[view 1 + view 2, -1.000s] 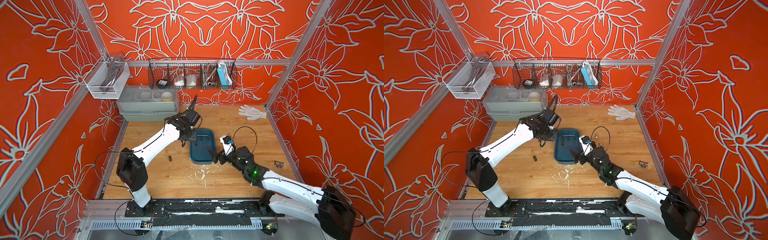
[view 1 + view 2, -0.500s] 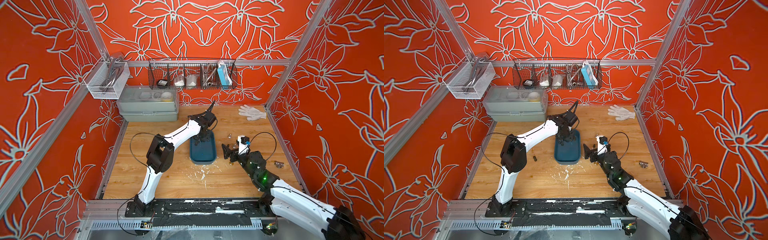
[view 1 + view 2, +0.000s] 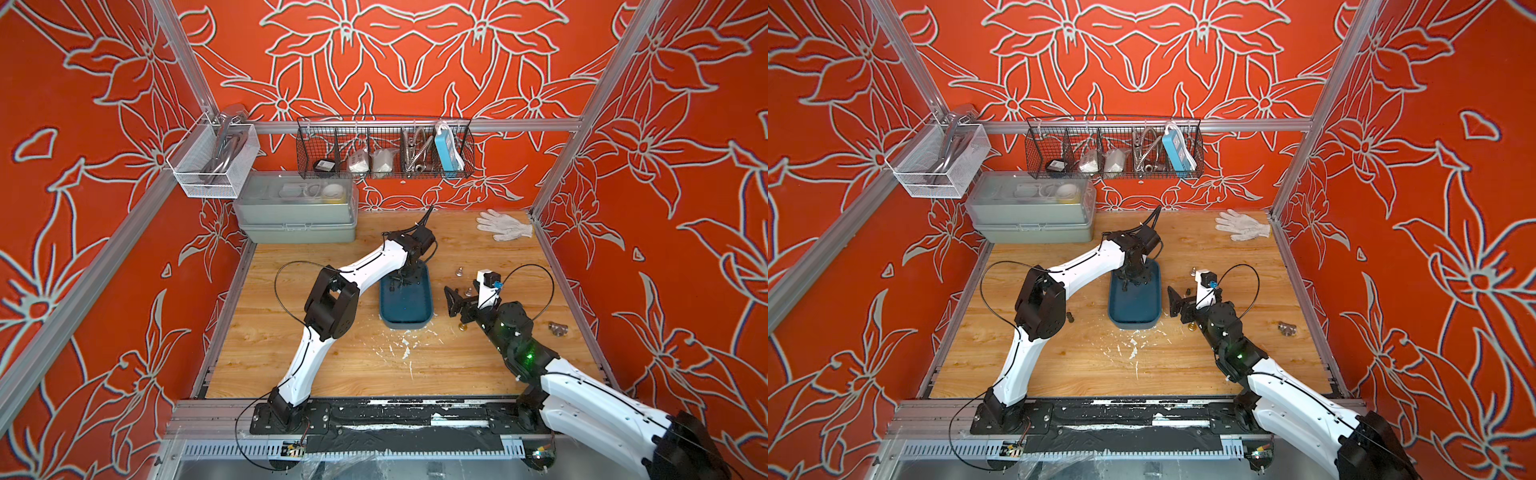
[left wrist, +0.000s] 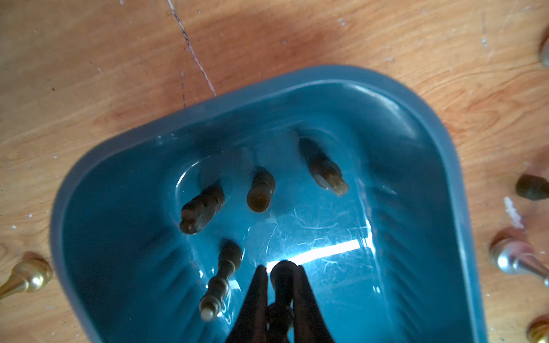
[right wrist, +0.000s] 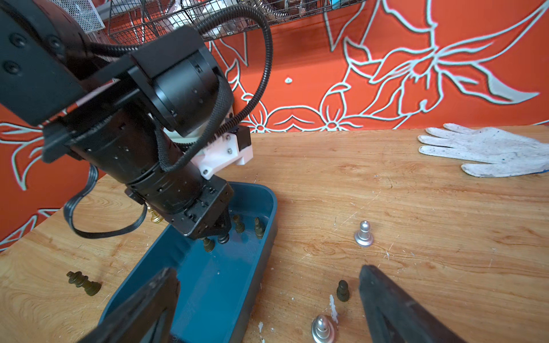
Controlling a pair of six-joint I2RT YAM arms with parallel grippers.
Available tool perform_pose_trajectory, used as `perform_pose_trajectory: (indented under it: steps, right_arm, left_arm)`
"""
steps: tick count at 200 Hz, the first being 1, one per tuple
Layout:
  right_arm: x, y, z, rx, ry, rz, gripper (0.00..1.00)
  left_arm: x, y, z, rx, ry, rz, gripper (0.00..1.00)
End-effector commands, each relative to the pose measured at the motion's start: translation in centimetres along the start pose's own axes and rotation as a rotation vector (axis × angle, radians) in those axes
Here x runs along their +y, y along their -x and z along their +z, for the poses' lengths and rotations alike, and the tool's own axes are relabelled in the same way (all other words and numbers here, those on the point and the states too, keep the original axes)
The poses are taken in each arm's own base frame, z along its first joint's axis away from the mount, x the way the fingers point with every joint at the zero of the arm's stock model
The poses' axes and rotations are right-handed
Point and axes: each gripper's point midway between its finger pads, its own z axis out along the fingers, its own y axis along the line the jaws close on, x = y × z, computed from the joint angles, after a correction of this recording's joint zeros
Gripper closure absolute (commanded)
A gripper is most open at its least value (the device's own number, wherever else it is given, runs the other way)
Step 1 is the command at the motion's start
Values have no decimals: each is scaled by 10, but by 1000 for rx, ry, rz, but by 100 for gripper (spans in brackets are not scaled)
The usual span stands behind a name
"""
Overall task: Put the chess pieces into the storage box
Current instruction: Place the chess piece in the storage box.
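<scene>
- The left gripper [image 4: 280, 274] hangs inside the storage box [image 4: 208, 110], low over the floor at its far end. Its jaws are pinched tight on one dark held piece [image 4: 282, 285], whose base pokes out below the fingertips.
- Four dark pieces [image 4: 260, 190] stand upright on the box floor, just beside that gripper and apart from each other.
- The storage box sits in the middle of the wooden table [image 3: 353, 365], and both top views show it.
- The right gripper [image 5: 267, 270] hovers just beside the box's right long wall, jaws spread wide and holding nothing.
- A dark pawn [image 5: 342, 291] and a near silver pawn [image 5: 323, 328] stand on the table close to its right finger.
- Six pieces are outside the box:
- Two are silver: the near one, and a far silver pawn [image 5: 364, 234] standing farther back.
- Two are gold: a left gold piece [image 4: 26, 276] just beside the box's left wall, and a right gold piece [image 3: 462, 327] near the right gripper.
- Two are dark: the pawn, and a toppled dark piece [image 5: 83, 283] lying on its side to the left, well apart from the box.
</scene>
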Motion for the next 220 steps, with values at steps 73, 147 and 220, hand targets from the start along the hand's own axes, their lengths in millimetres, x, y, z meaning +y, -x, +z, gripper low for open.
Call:
perform_pose_trajectory:
  steps: [73,147,220]
  right_arm:
    - [1,-2,-1,0,16,14,0]
    - [1,-2,-1,-2,19,15,0]
    - [2,-3,-1,2,24,13,0]
  left_arm:
    - [3,-9,18,50,42,22,87]
    - [6,-11,27,55,66,25,87]
    - [5,-6,29,41,69,18,86]
